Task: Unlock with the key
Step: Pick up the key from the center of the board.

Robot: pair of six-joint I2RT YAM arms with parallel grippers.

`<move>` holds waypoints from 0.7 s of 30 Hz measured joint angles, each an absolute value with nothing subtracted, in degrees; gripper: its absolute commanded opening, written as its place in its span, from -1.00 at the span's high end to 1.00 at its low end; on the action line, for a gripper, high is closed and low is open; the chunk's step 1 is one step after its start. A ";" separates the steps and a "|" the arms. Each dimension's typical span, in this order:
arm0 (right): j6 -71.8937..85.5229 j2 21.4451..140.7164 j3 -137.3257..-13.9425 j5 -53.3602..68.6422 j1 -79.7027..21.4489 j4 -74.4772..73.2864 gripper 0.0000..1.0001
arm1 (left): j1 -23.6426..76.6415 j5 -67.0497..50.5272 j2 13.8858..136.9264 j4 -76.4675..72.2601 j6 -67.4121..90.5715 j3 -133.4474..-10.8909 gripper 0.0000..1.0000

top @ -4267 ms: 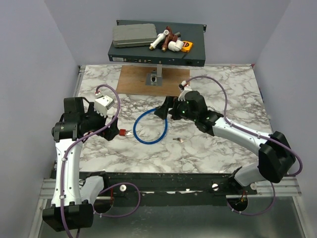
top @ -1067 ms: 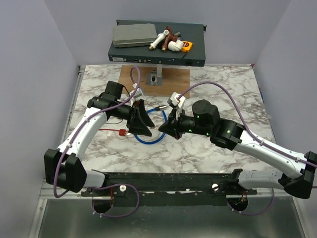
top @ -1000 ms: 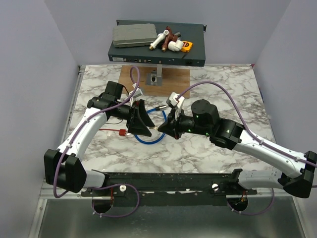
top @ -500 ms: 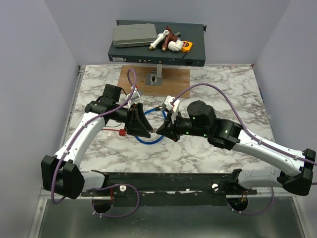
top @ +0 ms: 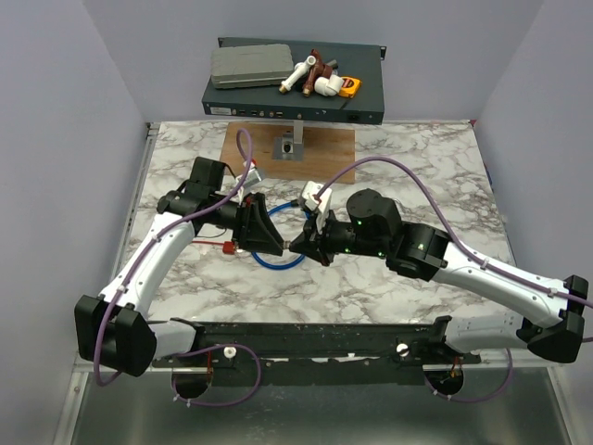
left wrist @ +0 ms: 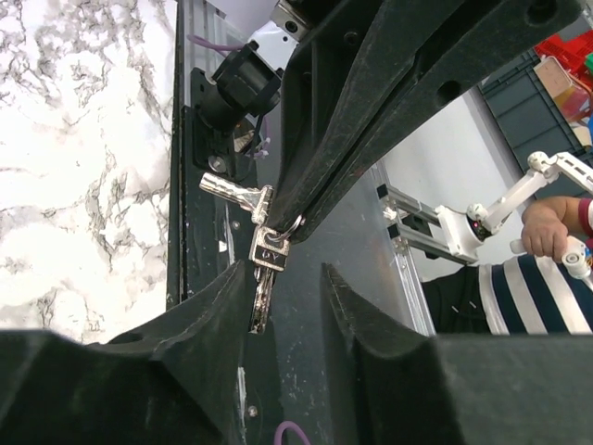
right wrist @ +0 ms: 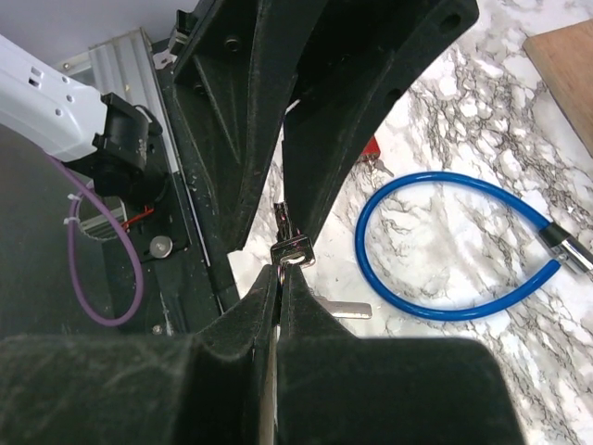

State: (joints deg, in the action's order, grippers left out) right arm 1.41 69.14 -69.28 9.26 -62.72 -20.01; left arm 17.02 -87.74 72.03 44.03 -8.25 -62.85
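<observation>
A small silver key (left wrist: pixel 262 289) hangs blade-down from a metal ring, and my right gripper (right wrist: pixel 280 273) is shut on that ring. A second key (left wrist: pixel 232 188) sticks out sideways from the same ring. My left gripper (left wrist: pixel 283 273) faces the right one tip to tip over the marble. Its jaws stand on either side of the hanging key (right wrist: pixel 292 243): one pad is against the blade and a gap shows at the other. In the top view the two grippers (top: pixel 281 247) meet above the blue cable loop (top: pixel 283 260). A red strap (top: pixel 227 247) lies on the marble beside the left gripper.
The blue cable's metal plug end (right wrist: pixel 567 248) lies on the marble. A wooden board (top: pixel 278 148) with a small grey fixture sits at the back. Behind it a dark box (top: pixel 292 93) carries a grey case and pipe fittings.
My left gripper's jaws have narrowed around the hanging key. Both grippers have come together, now tip to tip. The right gripper has closed.
</observation>
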 measured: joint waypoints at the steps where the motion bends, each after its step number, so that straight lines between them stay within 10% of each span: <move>1: 1.41 69.25 -69.28 9.17 -62.81 -20.03 0.99 | 17.02 -87.72 71.88 43.90 -8.25 -62.85 0.47; 13: 0.03 69.41 -69.28 7.94 -63.48 -20.29 0.98 | 16.88 -87.72 70.13 41.82 -7.14 -60.80 1.00; 21: 0.60 69.52 -69.38 7.07 -63.75 -20.43 0.47 | 16.45 -87.70 68.88 40.29 -6.02 -60.18 1.00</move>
State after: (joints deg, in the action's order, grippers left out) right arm 0.60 69.52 -69.38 7.07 -63.75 -20.43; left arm 16.45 -87.70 68.88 40.29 -6.02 -60.18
